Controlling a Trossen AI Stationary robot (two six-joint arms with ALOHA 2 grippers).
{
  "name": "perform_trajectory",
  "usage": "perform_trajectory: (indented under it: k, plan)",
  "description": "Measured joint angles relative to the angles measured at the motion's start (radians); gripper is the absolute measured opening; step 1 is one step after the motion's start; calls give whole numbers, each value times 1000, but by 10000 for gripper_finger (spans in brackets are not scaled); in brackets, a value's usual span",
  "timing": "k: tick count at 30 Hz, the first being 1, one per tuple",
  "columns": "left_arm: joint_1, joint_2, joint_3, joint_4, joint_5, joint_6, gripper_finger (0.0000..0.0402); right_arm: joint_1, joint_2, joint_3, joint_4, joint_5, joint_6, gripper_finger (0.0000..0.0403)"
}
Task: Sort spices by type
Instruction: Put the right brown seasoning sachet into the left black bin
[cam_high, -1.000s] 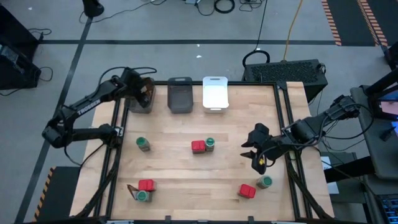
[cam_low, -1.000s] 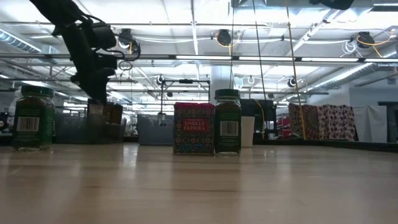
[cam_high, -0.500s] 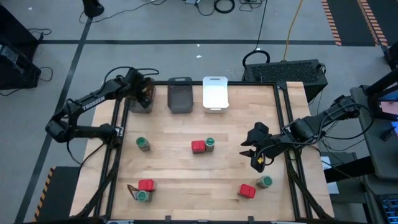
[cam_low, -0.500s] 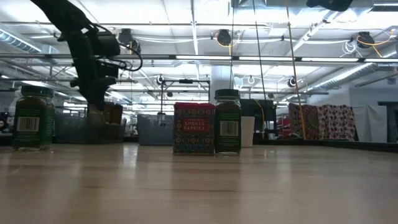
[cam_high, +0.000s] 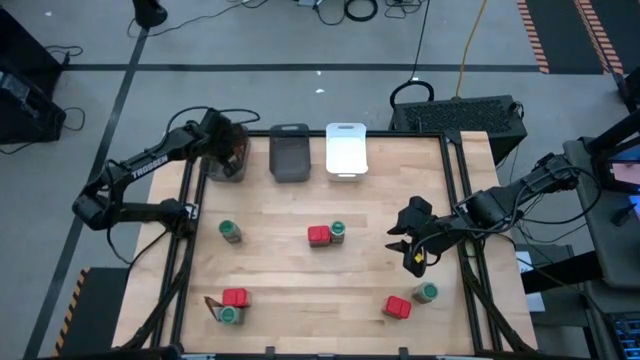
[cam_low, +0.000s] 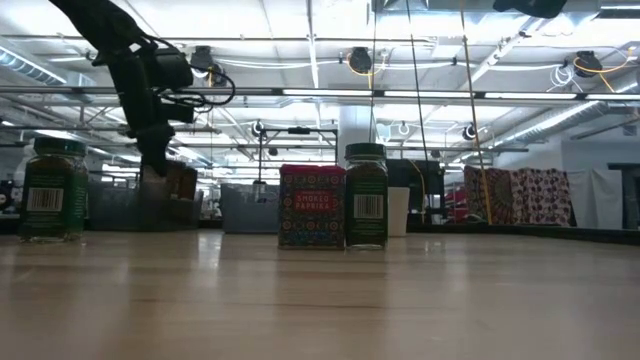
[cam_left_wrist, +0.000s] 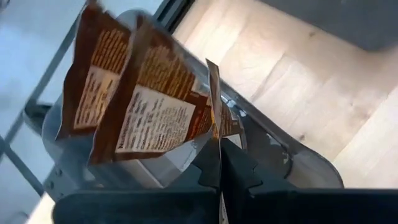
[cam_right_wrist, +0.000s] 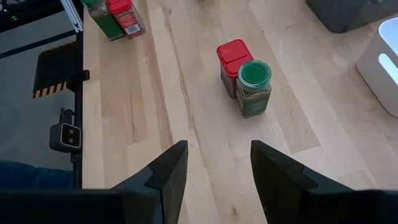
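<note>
The left gripper (cam_high: 232, 152) was found over the left dark grey bin (cam_high: 218, 172) at the table's far edge, its fingers (cam_left_wrist: 233, 177) pressed together with the edge of a thin brown packet (cam_left_wrist: 214, 112) pinched between them. Two further brown packets (cam_left_wrist: 134, 99) were observed standing tilted inside that bin. The middle dark grey bin (cam_high: 290, 153) and the white bin (cam_high: 346, 149) were noted just beside it.

The right gripper (cam_high: 412, 256) was recorded above the table's right side, its fingers (cam_right_wrist: 165, 171) partly open and holding nothing.

On the table, a red tin (cam_high: 318, 235) and a green-lidded jar (cam_high: 338, 232) were seen touching near the centre. A lone jar (cam_high: 230, 232) was located to the left. A tin, a jar and a brown packet (cam_high: 226, 304) were grouped at the near left corner; another tin (cam_high: 397, 306) and jar (cam_high: 425, 293) lay near right.
</note>
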Motion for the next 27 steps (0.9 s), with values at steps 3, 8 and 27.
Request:
perform_trajectory:
  k: [3,8,27]
  plan:
    - [-1,0,0,4,20,81,3,0,0,0,0,0,-4,160]
    - [-12,0,0,4,20,253,2,0,0,0,0,0,-18,160]
    - [-13,0,0,-7,-54,383,56,0,0,0,0,4,-19,160]
